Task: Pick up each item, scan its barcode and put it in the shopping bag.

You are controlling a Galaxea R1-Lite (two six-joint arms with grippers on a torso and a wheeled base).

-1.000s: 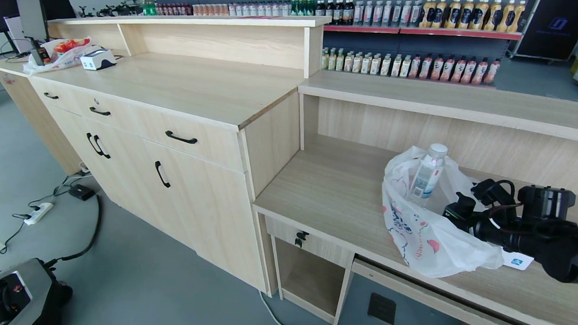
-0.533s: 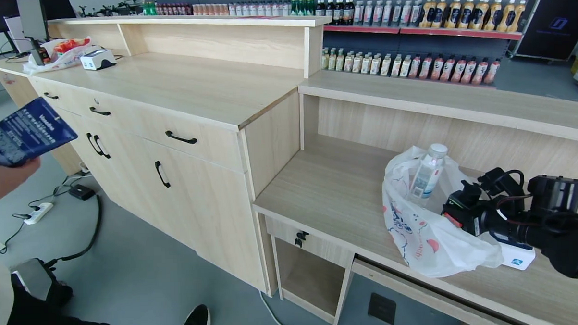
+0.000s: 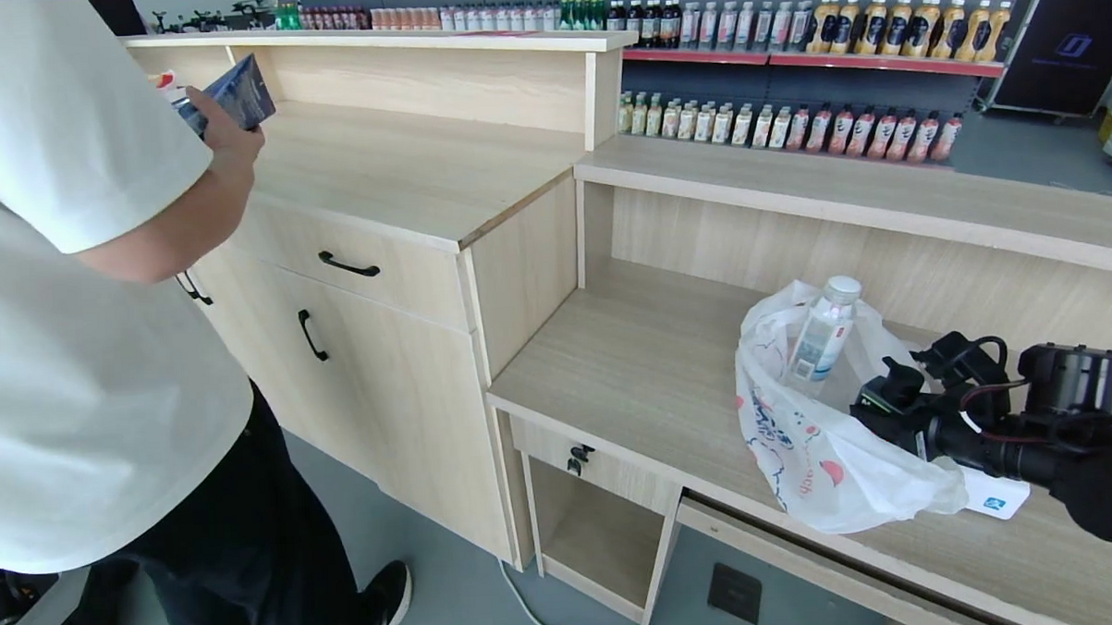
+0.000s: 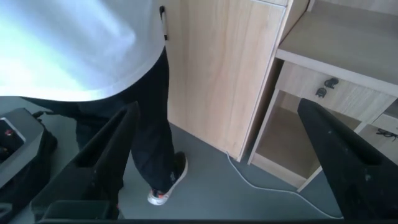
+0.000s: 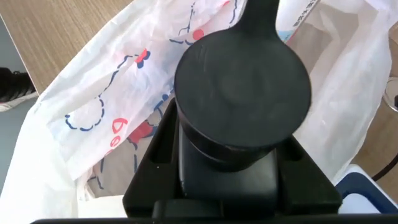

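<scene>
Right claw (image 3: 878,401) sits at the mouth of the shopping bag (image 3: 820,470) on the lower tabletop (image 3: 632,365), and I can't tell if it's open or closed. The bottle (image 3: 820,336) stands tilted inside the bag, just past it. Left claw (image 4: 217,112) hangs wide open, low over the floor. Next item is probably the blue packet (image 3: 234,94) in a person's hand (image 3: 226,130) over the upper tabletop (image 3: 403,170), well off to the left, so the left arm's nearer. Barcode's impossible to make out.

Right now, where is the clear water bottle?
In the head view, on the robot's right, the bottle stands nearly upright inside the white shopping bag, which sits on the lower counter beside the taller cabinet.
</scene>
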